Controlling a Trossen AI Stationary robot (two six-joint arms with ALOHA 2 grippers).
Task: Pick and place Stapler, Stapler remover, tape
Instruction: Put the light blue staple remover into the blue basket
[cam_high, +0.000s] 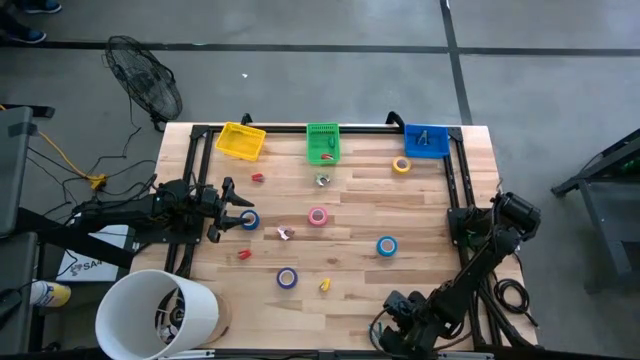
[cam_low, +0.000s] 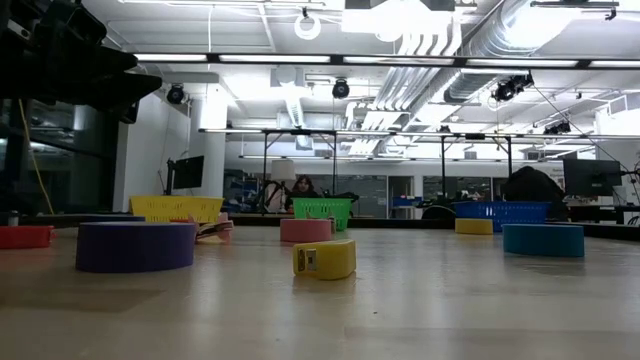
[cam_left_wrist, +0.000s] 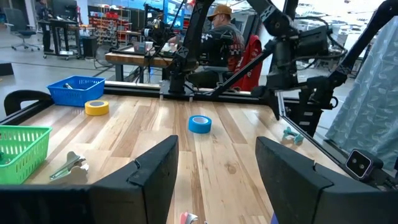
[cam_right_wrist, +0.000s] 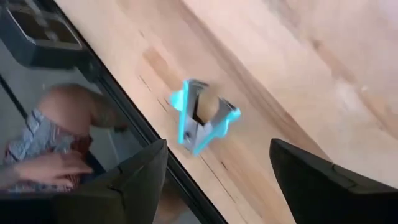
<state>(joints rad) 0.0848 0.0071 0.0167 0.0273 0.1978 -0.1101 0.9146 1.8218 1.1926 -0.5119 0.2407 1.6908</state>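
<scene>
The teal staple remover (cam_right_wrist: 202, 116) lies on the bench (cam_right_wrist: 298, 74) at its near edge, just ahead of our right hand (cam_right_wrist: 214, 180), whose fingers stand wide apart and empty. We should lower squarely over it and close across its narrow body, minding the edge rail. Our left hand (cam_high: 232, 208), fingers apart, waits beside the blue tape roll (cam_high: 249, 220). From above, the remover is hidden under the right arm, and we cannot pick out the stapler.

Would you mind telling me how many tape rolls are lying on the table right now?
5. A yellow roll near the blue basket, a pink roll mid-table, a blue roll to the right, a purple roll toward the front, and a blue roll at the left gripper. None looks hidden.
</scene>
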